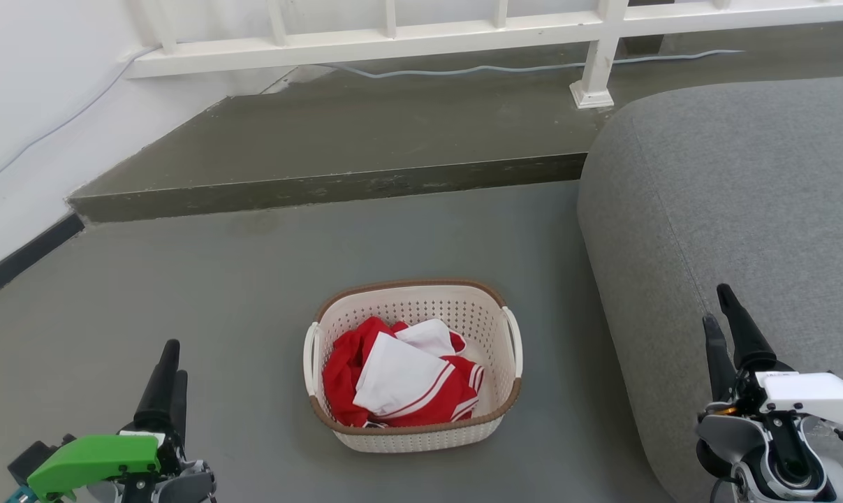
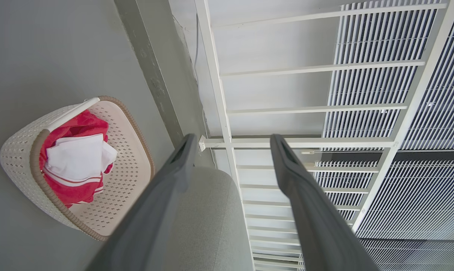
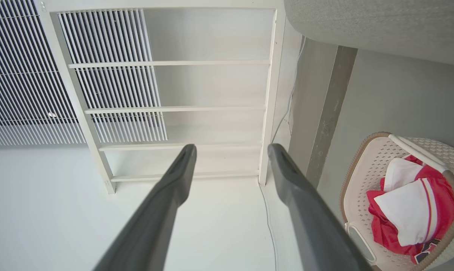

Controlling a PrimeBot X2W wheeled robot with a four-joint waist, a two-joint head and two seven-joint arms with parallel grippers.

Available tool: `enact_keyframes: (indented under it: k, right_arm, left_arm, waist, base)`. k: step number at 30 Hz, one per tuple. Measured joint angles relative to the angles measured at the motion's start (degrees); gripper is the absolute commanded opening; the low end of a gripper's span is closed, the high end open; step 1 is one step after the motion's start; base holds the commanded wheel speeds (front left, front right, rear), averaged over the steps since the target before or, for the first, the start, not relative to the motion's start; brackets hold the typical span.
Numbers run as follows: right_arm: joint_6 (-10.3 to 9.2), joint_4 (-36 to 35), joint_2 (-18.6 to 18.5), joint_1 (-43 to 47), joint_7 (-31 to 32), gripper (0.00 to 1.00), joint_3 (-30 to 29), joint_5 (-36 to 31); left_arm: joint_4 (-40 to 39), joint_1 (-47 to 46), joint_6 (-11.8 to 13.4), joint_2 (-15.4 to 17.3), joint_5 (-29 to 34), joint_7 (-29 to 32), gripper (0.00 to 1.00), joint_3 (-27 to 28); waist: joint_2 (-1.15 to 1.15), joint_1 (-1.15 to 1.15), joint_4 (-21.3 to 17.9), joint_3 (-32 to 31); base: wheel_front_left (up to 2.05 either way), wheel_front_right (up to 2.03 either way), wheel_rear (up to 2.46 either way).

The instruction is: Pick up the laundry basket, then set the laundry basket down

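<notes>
Grey floor (image 1: 184, 279): laundry basket (image 1: 414, 439) sits upright on it, mid-frame. Grey upholstered seat (image 1: 728, 209) rests on the floor near the basket's right, not touching. Raised step (image 1: 337, 133) behind, carrying a white railing post (image 1: 592, 77) and a pale cable (image 1: 498, 68).

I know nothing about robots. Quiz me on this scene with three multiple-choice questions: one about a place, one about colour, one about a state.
1. Where does the laundry basket stand? A on the floor, left of the grey cushioned seat in the head view; B on that seat; C on a table.
2. What colours are the clothes in it? A blue and yellow; B all black; C red and white.
3. How are the left gripper and right gripper? A both shut on the basket's handles; B both open, empty; C both holding clothes.
Answers: A, grey floor shows all round it; C, red cloth with white panels lies inside; B, each wrist view shows spread fingers gripping nothing.
</notes>
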Motion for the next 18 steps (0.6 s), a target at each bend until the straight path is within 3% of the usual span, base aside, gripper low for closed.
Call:
enact_keyframes:
  k: [18]
  right_arm:
    - [0.01,-2.8,-2.4,-1.6,-4.5,1.00,5.7,-9.2]
  left_arm:
    - [-1.6,-1.1,0.0,2.1,10.6,-4.1,1.00,-3.5]
  waist:
    - [0.00,0.00,0.0,0.2]
  base:
    - [0.00,0.00,0.00]
